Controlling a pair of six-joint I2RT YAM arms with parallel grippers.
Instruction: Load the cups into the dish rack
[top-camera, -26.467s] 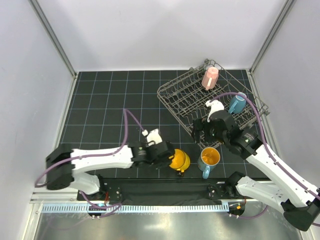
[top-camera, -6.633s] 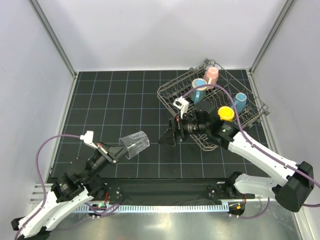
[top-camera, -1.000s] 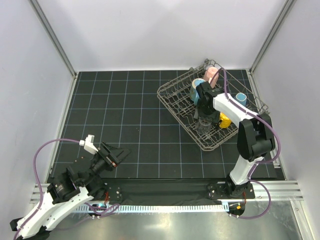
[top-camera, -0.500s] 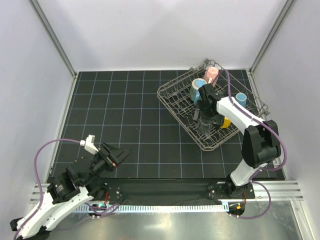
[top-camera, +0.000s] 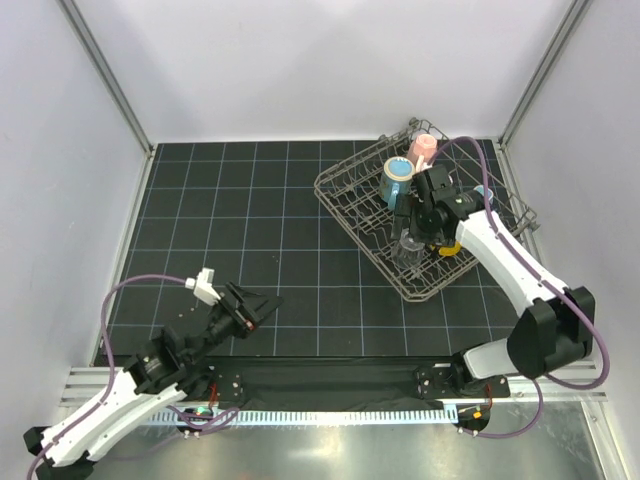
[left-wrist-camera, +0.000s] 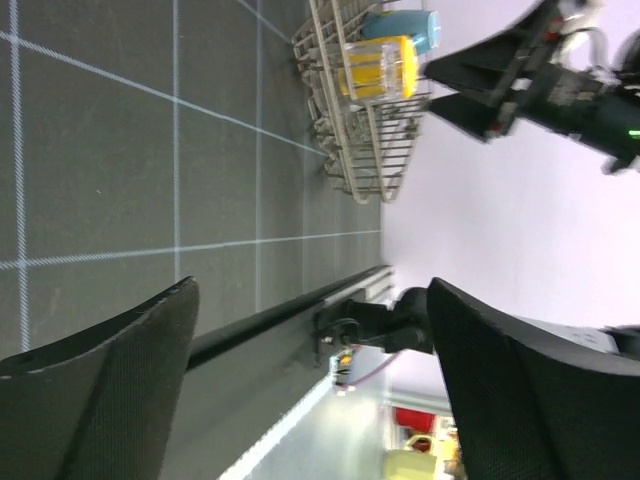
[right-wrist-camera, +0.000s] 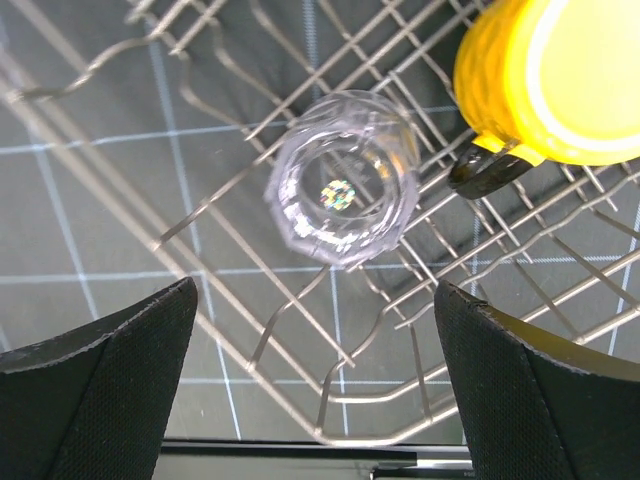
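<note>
Right end effector (right-wrist-camera: 315, 292) spread, empty above glass tumbler (right-wrist-camera: 342, 192); I want straight-up lift, clear of yellow mug (right-wrist-camera: 545, 75). Left end effector (left-wrist-camera: 312, 290) spread, empty.

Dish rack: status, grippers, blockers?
Left gripper open, empty. Right gripper open above clear glass tumbler, sitting in grey wire dish rack beside yellow mug. Nothing blocking.
</note>
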